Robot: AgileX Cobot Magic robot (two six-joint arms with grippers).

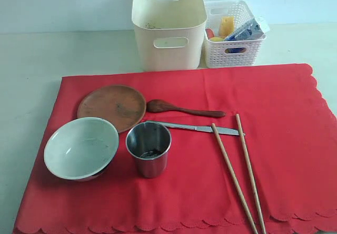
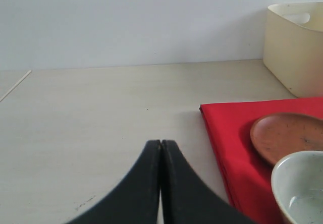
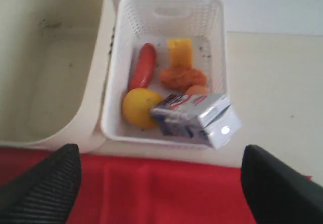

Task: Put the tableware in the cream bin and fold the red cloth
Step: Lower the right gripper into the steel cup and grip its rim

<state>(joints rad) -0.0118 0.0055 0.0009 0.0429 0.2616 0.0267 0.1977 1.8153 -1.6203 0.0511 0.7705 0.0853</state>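
Right gripper (image 3: 161, 183) hangs wide and empty over the white basket (image 3: 217, 42), far right, free for a pickup. Left gripper (image 2: 160, 153) is pinched shut, parked off-cloth. Tableware (image 1: 149, 144) sits on the red cloth (image 1: 284, 139), the cream bin (image 1: 158, 57) beyond.

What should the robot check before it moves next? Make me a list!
1. Right gripper open: ok.
2. Left gripper open: not ok, shut.
3. Cream bin has room: ok.
4. Everything binned: not ok; plate, bowl, cup, spoon, knife, chopsticks lie on the red cloth.
5. Folding the red cloth now: not ok.
6. Inside of cup empty: cannot tell.
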